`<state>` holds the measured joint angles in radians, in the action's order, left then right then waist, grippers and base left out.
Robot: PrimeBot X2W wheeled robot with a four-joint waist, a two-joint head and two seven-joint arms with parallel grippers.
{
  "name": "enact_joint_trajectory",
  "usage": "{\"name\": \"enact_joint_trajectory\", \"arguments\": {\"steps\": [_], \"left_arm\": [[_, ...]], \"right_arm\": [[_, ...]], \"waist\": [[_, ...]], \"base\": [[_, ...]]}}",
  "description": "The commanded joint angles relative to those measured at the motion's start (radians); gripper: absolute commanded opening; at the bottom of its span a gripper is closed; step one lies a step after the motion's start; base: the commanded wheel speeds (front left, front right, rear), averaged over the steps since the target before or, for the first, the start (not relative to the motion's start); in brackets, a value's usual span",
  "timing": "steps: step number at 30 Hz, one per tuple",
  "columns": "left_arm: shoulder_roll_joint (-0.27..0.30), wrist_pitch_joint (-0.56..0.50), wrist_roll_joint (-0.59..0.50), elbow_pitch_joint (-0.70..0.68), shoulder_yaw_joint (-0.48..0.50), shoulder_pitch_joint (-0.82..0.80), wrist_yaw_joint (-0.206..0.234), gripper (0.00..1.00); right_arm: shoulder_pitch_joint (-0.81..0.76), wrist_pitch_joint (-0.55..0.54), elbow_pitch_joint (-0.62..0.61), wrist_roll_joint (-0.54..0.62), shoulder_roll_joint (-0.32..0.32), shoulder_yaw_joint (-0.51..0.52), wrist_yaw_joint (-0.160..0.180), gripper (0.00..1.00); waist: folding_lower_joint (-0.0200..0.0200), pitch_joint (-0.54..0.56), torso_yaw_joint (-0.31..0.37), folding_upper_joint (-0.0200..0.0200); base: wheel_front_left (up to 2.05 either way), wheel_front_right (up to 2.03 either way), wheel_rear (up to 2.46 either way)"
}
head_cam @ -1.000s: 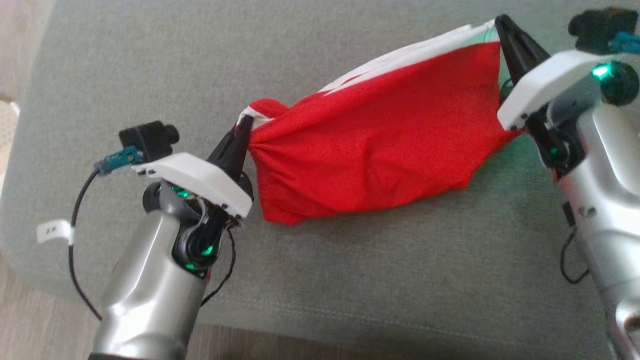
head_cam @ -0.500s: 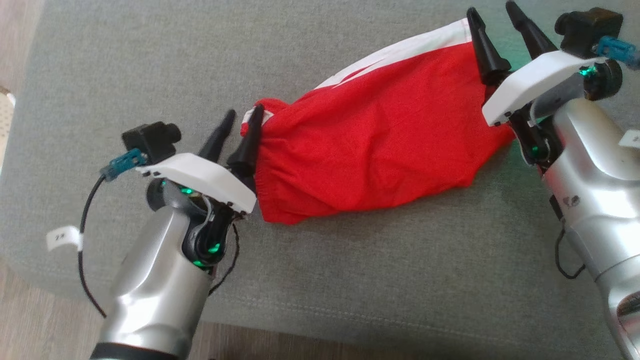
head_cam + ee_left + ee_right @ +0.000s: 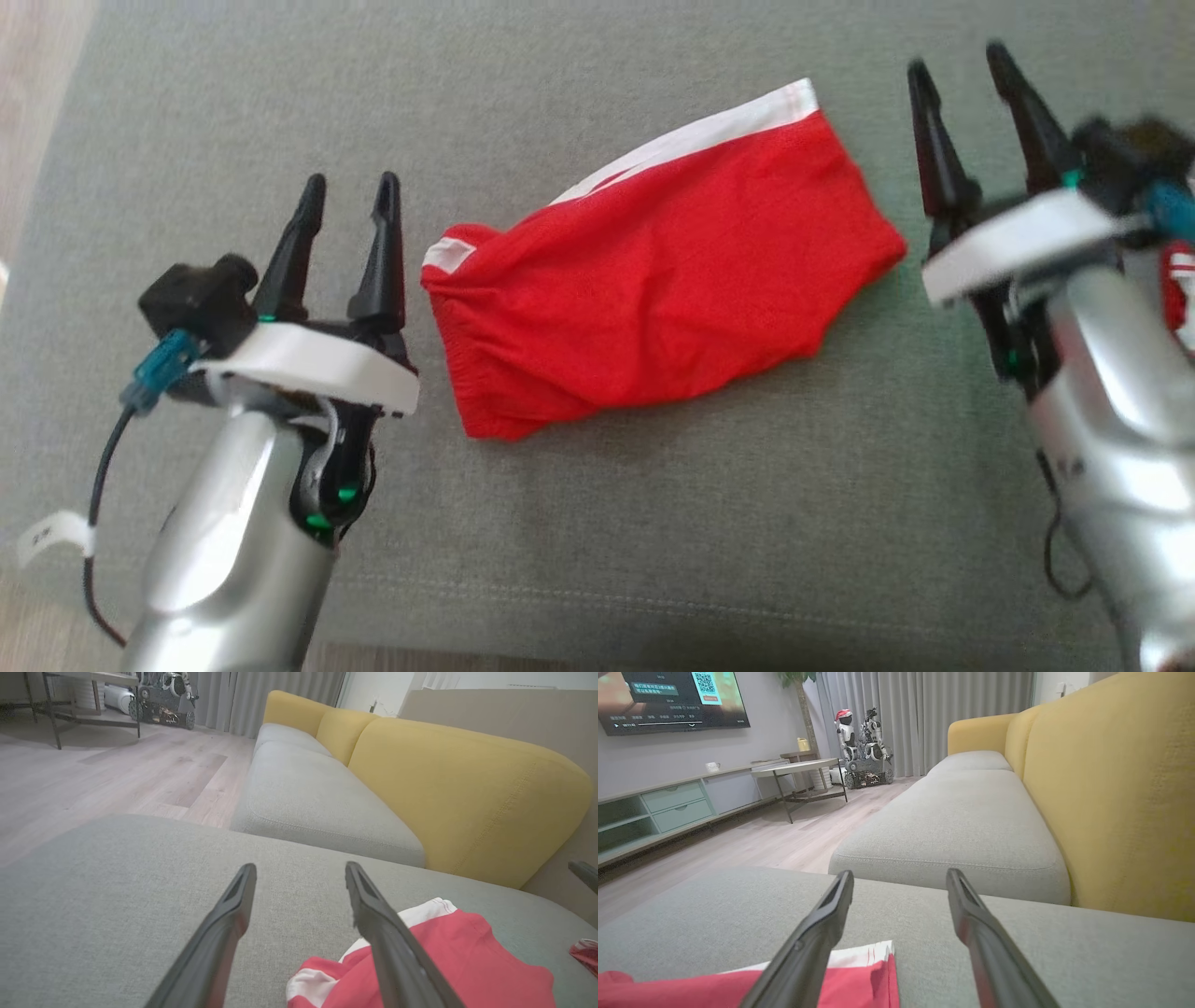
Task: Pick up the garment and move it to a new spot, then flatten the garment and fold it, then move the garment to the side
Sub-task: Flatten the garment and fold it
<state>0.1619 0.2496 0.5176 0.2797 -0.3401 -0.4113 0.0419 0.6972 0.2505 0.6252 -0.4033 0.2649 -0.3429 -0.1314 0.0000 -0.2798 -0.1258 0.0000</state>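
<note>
Grey cushion [image 3: 653,523] holds red garment [image 3: 653,271] lying loose, long axis slanting between the arms; left gripper [image 3: 351,177], right gripper [image 3: 959,56] both spread wide, empty, just beside its ends

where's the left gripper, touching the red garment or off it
Apart. The head view shows a thin strip of grey cushion between the left gripper and the garment; its jaws stand open with nothing between them.

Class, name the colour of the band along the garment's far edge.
White band; clearest in the head view.
</note>
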Motion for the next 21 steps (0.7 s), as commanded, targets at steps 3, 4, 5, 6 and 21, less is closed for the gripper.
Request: {"name": "enact_joint_trajectory", "arguments": {"steps": [3, 4, 5, 6, 21], "left_arm": [[0.042, 0.011, -0.029, -0.062, 0.041, 0.009, 0.018, 1.0], [0.048, 0.011, -0.036, -0.071, 0.04, 0.02, 0.022, 1.0], [0.055, 0.011, -0.044, -0.079, 0.039, 0.029, 0.026, 1.0], [0.062, 0.011, -0.05, -0.086, 0.037, 0.039, 0.029, 1.0], [0.114, -0.022, -0.096, -0.135, 0.007, 0.156, 0.081, 1.0]], "right_arm": [[-0.085, 0.008, -0.108, 0.049, -0.024, 0.05, 0.001, 1.0], [-0.119, 0.004, -0.141, 0.068, -0.03, 0.074, 0.001, 1.0], [-0.154, -0.006, -0.176, 0.087, -0.038, 0.098, 0.001, 1.0], [-0.189, -0.018, -0.213, 0.103, -0.049, 0.123, 0.001, 1.0], [-0.557, -0.217, -0.602, 0.22, -0.175, 0.289, 0.001, 1.0]], "waist": [[0.0, 0.027, 0.022, 0.0], [0.0, 0.034, 0.026, 0.0], [0.0, 0.039, 0.032, 0.0], [0.0, 0.044, 0.036, 0.0], [0.0, 0.089, 0.071, 0.0]], "base": [[0.0, 0.0, 0.0], [0.0, 0.0, 0.0], [0.0, 0.0, 0.0], [0.0, 0.0, 0.0], [0.0, 0.0, 0.0]]}}
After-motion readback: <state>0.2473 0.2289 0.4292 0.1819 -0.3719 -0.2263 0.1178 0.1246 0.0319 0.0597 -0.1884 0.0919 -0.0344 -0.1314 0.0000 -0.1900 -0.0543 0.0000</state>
